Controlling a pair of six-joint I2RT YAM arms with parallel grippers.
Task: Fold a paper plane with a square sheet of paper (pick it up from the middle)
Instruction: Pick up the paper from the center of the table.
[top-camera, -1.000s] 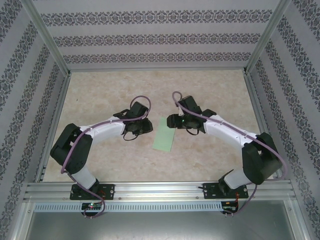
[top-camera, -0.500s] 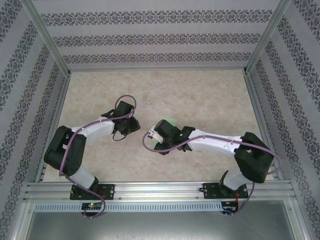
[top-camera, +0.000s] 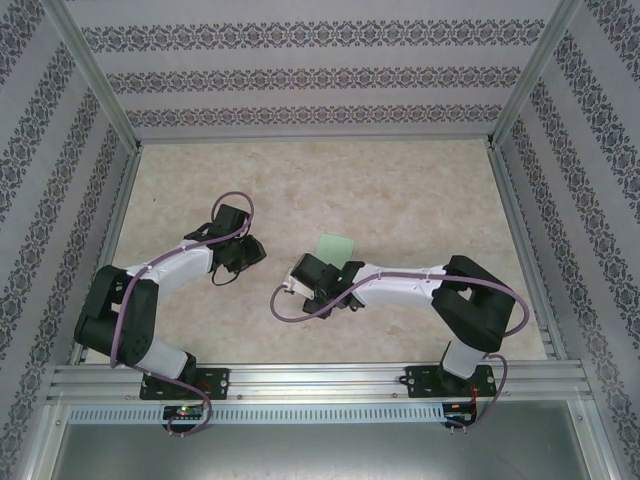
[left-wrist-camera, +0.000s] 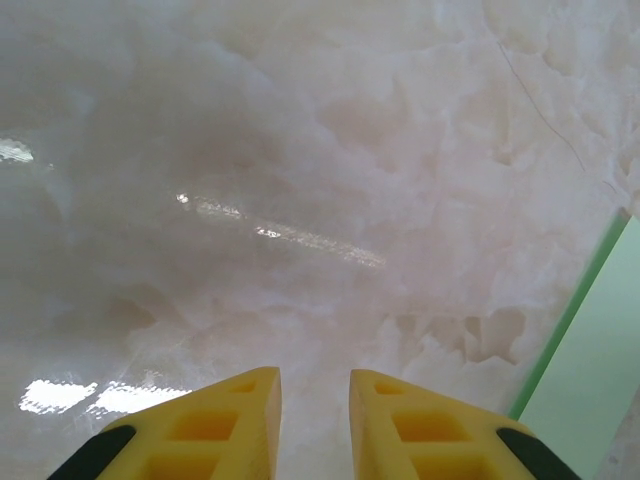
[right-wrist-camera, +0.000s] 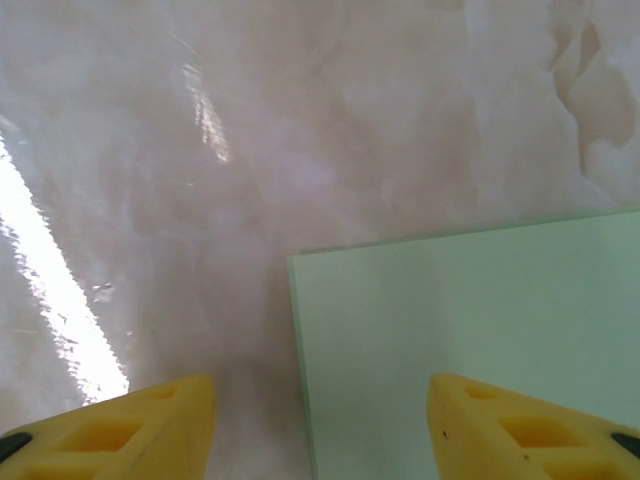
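The sheet of paper lies flat on the table as a pale green rectangle, mostly covered by my right arm in the top view. In the right wrist view one of its corners sits under my right gripper, which hovers open with its fingers wide apart and nothing between them. My right gripper hangs over the sheet's near end. My left gripper is off to the left, over bare table. Its fingers stand a narrow gap apart, empty, with the paper's edge at the far right. The paper plane is out of view.
The table is pale marbled, with patterned walls and metal frame posts on three sides. A metal rail holding both arm bases runs along the near edge. Open tabletop lies behind and to the right of the paper.
My right arm swung left and nearer, and now covers most of the paper. My left arm drew back to the left, away from the sheet.
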